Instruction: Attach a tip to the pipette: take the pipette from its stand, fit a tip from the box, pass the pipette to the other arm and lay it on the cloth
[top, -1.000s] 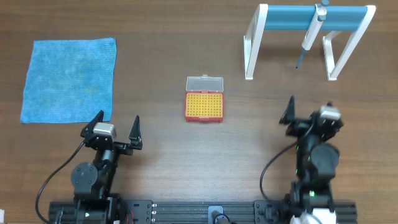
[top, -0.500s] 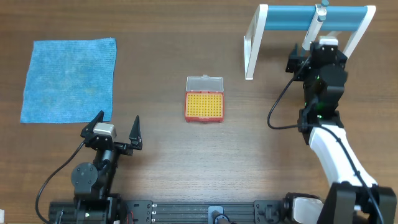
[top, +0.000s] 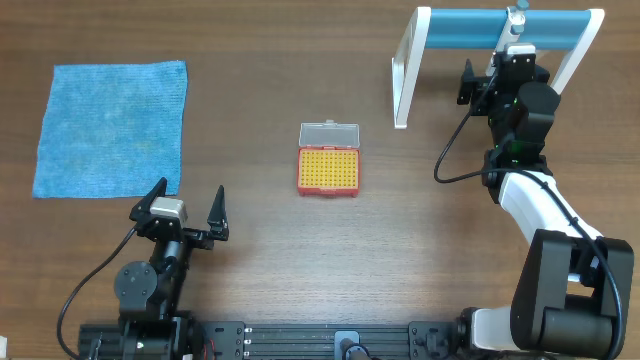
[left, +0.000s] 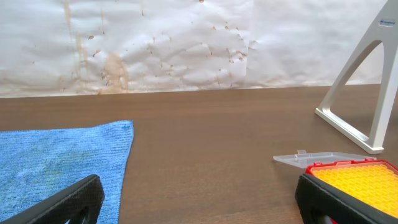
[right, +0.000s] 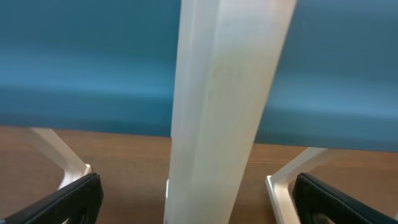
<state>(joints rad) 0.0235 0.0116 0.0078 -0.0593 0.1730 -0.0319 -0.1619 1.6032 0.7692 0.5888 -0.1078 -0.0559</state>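
The white pipette hangs upright from the blue bar of its stand at the table's back right; its top shows in the top view. My right gripper is up at the stand and open, with one finger on either side of the pipette body and a gap on both sides. The red tip box with yellow tips sits at the table's centre, lid open. The blue cloth lies flat at the back left. My left gripper rests open near the front left, holding nothing.
The stand's white legs rise on both sides of the right gripper. In the left wrist view the cloth, the tip box and a stand leg lie ahead, with bare brown table between them.
The right arm has swung from the front right of the table up to the stand and put its open gripper around the hanging pipette. The left arm has stayed still.
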